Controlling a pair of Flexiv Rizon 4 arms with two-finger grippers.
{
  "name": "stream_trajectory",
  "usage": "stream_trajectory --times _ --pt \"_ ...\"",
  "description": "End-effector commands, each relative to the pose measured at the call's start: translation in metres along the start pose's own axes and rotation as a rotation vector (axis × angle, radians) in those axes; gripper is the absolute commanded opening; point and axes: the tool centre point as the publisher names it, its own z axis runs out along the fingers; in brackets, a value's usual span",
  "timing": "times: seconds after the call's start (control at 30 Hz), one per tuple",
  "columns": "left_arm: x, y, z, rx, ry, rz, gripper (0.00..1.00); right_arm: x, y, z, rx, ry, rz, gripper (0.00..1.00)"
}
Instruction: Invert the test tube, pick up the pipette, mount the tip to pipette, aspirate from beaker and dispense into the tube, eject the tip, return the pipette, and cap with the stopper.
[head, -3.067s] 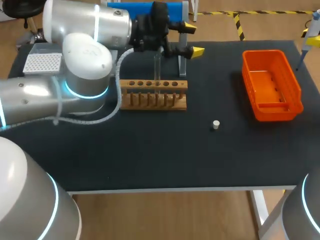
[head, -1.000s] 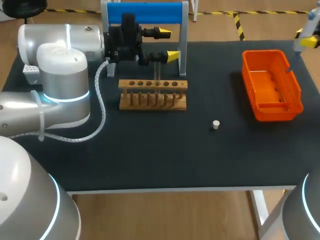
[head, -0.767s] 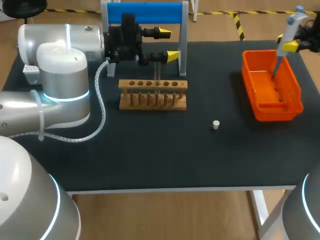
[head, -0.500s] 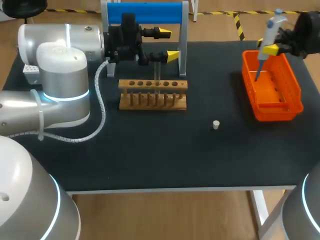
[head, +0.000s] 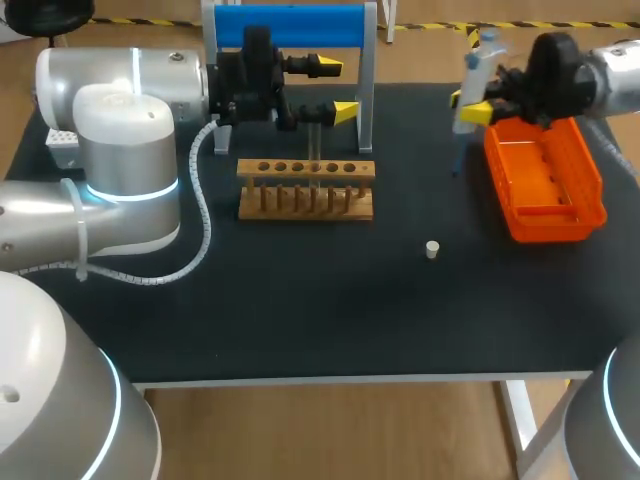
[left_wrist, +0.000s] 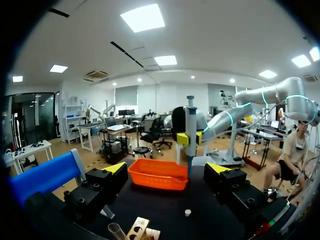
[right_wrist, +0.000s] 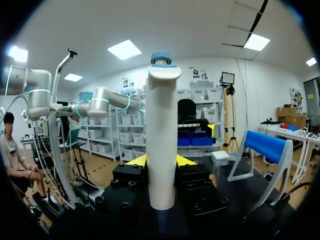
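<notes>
The right gripper is clasping the pipette upright, both fingers pressing its white body from two sides. The pipette is hanging over the table just beside the bin, on the rack's side. The left gripper is standing spread wide over the rack's far edge. The tube is sitting in the rack, below and between those fingers, touching neither. The stopper is lying apart.

Rack, stopper and orange bin stand well apart on the table.
</notes>
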Motion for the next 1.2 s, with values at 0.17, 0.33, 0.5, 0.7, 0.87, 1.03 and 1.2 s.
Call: stream_trajectory --times 0.17,0.33,0.5,0.7,0.87,1.03,1.2 --pt "0.001 0.001 0.002 0.004 -0.005 0.001 1.0 0.001 -0.013 0.043 0.031 0.028 0.012 0.0" --pt "0.001 0.001 0.002 0.004 -0.005 0.001 1.0 -0.003 -0.023 0.058 0.042 0.035 0.017 0.0" --pt "0.001 0.001 0.002 0.004 -0.005 0.001 1.0 -0.011 -0.029 0.07 0.048 0.018 0.016 0.0" --pt "0.001 0.001 0.002 0.004 -0.005 0.001 1.0 -0.022 -0.03 0.083 0.048 0.003 0.0 0.0" --pt "0.001 0.001 0.002 0.004 -0.005 0.001 1.0 -0.033 -0.027 0.095 0.053 -0.013 -0.027 0.0" --pt "0.001 0.001 0.002 0.004 -0.005 0.001 1.0 -0.042 -0.028 0.104 0.062 -0.031 -0.041 0.0" --pt "0.001 0.001 0.002 0.004 -0.005 0.001 1.0 -0.048 -0.03 0.113 0.068 -0.046 -0.049 0.0"
